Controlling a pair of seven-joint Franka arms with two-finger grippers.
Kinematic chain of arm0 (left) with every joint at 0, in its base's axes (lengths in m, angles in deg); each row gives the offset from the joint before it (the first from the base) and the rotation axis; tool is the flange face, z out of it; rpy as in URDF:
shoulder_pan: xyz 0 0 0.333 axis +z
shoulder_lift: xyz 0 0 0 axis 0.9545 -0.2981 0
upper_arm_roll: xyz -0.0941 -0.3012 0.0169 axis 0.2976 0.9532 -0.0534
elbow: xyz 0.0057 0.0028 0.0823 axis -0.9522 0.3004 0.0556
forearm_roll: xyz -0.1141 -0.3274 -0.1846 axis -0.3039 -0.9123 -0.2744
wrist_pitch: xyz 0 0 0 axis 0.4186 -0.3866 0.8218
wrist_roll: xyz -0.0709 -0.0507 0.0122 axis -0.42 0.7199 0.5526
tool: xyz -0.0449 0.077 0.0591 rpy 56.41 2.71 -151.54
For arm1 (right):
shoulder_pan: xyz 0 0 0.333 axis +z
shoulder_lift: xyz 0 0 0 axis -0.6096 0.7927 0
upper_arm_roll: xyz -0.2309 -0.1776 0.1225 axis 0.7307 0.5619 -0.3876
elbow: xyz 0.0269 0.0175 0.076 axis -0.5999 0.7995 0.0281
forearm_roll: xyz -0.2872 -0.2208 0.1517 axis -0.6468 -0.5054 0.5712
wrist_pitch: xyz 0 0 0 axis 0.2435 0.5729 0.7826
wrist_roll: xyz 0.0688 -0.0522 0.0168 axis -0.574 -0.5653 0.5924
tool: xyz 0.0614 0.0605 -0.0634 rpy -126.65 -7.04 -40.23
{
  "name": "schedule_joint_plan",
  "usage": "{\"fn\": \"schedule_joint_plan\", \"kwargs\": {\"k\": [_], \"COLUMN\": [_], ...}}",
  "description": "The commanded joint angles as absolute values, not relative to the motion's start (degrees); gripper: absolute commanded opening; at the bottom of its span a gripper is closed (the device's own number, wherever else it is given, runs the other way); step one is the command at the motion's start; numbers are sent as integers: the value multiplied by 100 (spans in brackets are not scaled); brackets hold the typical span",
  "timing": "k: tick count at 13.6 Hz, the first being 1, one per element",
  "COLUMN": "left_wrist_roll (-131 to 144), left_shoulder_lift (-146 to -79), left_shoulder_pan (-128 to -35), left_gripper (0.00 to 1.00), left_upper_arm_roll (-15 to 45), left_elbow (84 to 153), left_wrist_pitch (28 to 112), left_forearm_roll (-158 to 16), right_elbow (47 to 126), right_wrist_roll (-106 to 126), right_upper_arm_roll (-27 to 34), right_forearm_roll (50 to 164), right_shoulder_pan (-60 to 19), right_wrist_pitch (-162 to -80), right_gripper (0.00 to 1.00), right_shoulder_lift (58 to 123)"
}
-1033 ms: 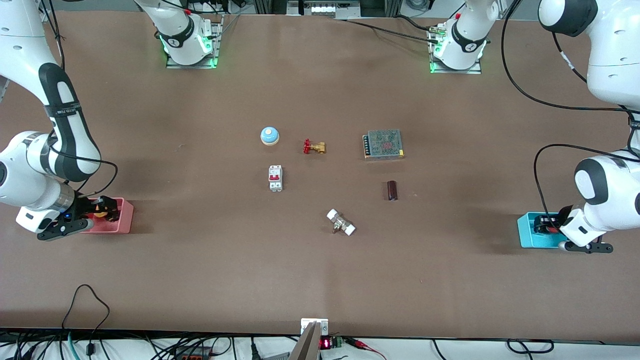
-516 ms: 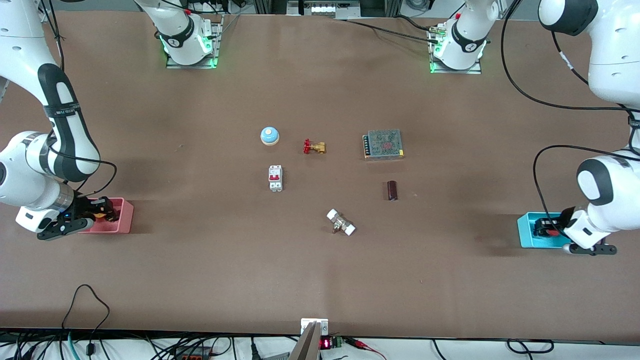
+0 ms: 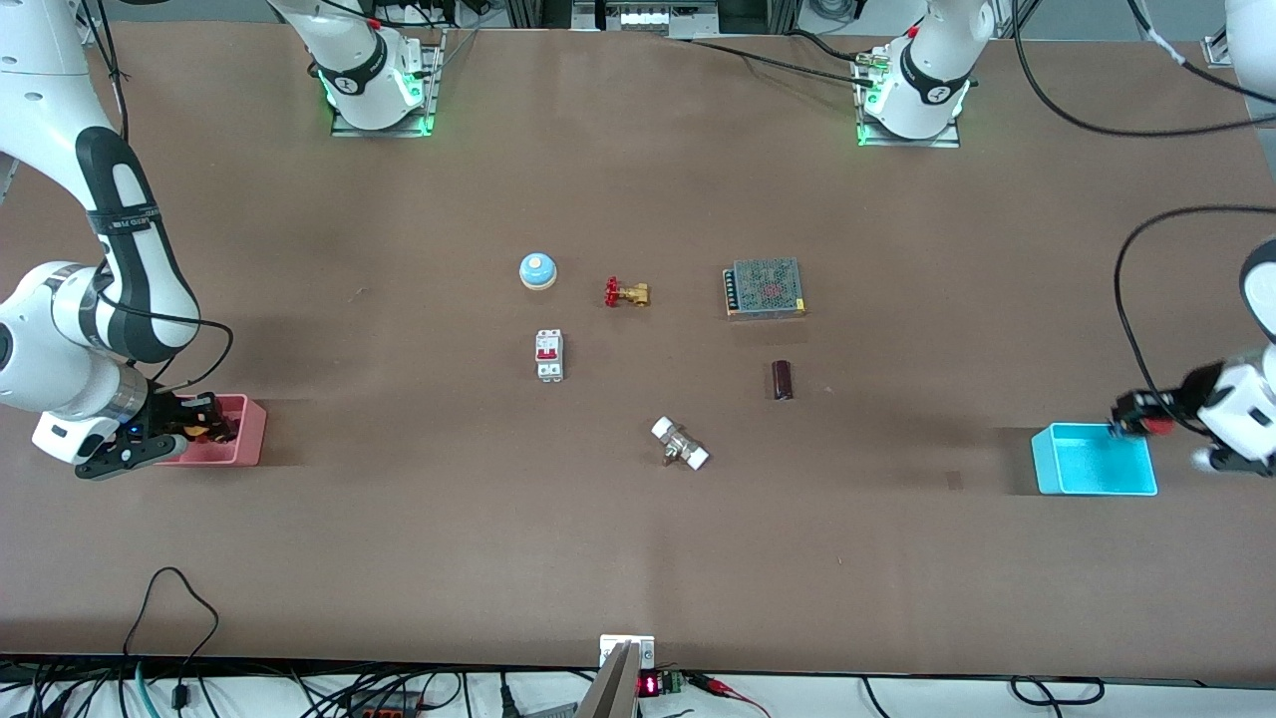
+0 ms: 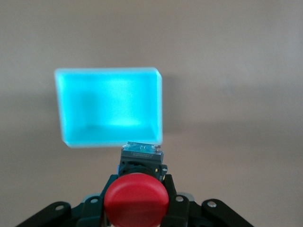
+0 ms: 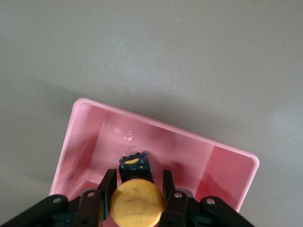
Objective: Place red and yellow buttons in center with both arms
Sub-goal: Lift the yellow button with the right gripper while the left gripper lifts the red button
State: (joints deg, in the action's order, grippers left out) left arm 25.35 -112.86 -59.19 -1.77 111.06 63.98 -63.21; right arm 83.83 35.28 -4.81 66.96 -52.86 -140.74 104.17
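**One button held, one being gripped**

At the right arm's end of the table, the right gripper (image 3: 204, 427) is down in the pink tray (image 3: 244, 439), closing on the yellow button (image 5: 137, 202). Cap faces the wrist cam, black base points down to the tray floor.

In the middle: 1 bell (image 3: 537, 270), 1 switch (image 3: 549, 355), 1 red-handled valve (image 3: 626, 293), 1 white-ended part (image 3: 680, 444), 1 dark tube (image 3: 783, 380), 1 mesh box (image 3: 765, 288).

At the left arm's end, the blue tray (image 3: 1095, 473) has nothing in it. The left gripper (image 3: 1136, 414) is over its edge, clamped on the red button (image 4: 136, 199), cap toward the cam.
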Motion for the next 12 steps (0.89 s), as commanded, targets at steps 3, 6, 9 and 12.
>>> {"fn": "schedule_joint_plan", "kwargs": {"k": [3,6,9,12], "left_wrist_roll": [1567,1154,1004,925], "left_shoulder_lift": [-10715,-10645,-10636,-10619], "left_shoulder_pan": [-6413,-6431,-6431,-6413], "left_gripper": [32,32,32,32], "left_upper_arm_roll": [154,410,472,472], "left_elbow": [12640,13097,13985,14469], "left_wrist_pitch": [6602,6846,8145,9103], "left_forearm_roll": [-6414,-6414,-6414,-6414], "right_elbow": [8290,8166,8236,8490], "right_wrist_roll": [3601,3164,1663,467], "right_upper_arm_roll": [-570,-675,-711,-711], "right_forearm_roll": [6627,6680,6680,6566], "right_shoulder_pan": [-5268,-5067,-4225,-3389], "right_wrist_pitch": [-13084,-11895,-11567,-12118], "right_gripper": [45,42,42,42], "right_shoulder_lift": [9649,8910,8714,8872]}}
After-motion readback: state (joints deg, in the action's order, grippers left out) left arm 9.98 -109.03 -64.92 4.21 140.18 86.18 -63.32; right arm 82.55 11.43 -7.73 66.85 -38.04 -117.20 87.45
